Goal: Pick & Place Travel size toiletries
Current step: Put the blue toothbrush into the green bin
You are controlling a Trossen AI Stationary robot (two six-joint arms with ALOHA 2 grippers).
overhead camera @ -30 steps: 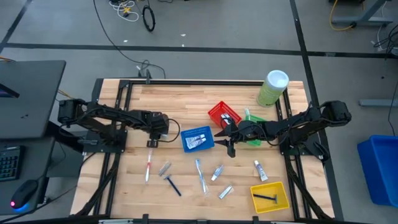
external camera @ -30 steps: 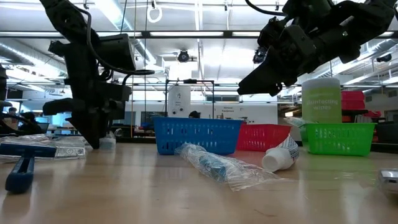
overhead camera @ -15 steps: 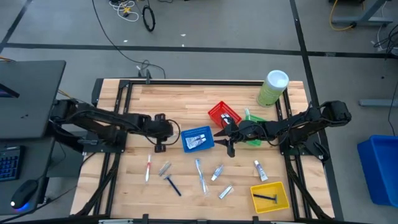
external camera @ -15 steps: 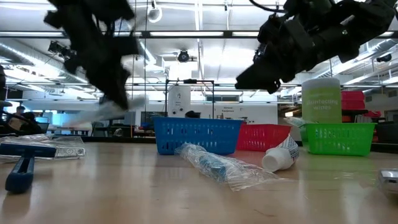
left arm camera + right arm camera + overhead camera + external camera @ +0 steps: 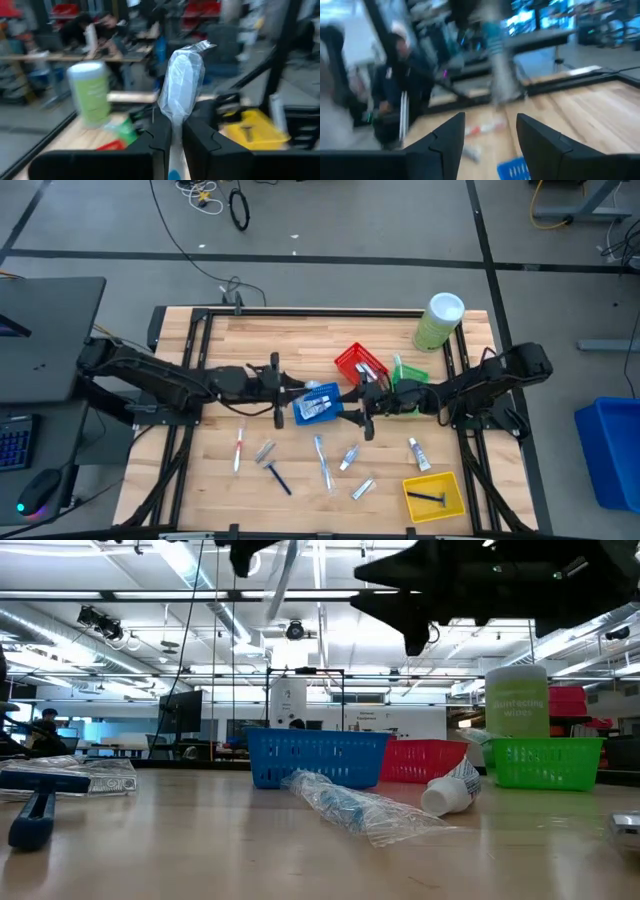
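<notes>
Over the table's middle, my left gripper (image 5: 288,388) is shut on a pale toiletry in clear wrap (image 5: 182,82), just left of the blue basket (image 5: 318,402). In the low view the wrapped toiletry (image 5: 283,575) hangs high above the table. On the basket's right side my right gripper (image 5: 362,412) stands open with nothing between its fingers (image 5: 451,140). Loose on the wood lie a red-handled toothbrush (image 5: 238,450), a blue toothbrush (image 5: 322,460), a razor (image 5: 277,476) and several small tubes (image 5: 348,458). My left gripper pinches the wrapped toiletry's lower part (image 5: 172,117) between its two fingers. The fingers come level from the table's left. The rest of the toiletry sticks out past the fingertips, and all of it is clear of the table.
A red basket (image 5: 358,363) and a green basket (image 5: 408,380) sit behind my right gripper. A yellow basket (image 5: 433,495) with a razor is at the near right. A pale-green cylinder (image 5: 438,320) stands at the far right. Bare wood lies at the far left.
My left gripper has risen from the table beside the red toothbrush and gone right toward the blue basket. It has tipped from pointing down to level and carried the wrapped toiletry up clear of the table. My right gripper has tipped up toward level.
</notes>
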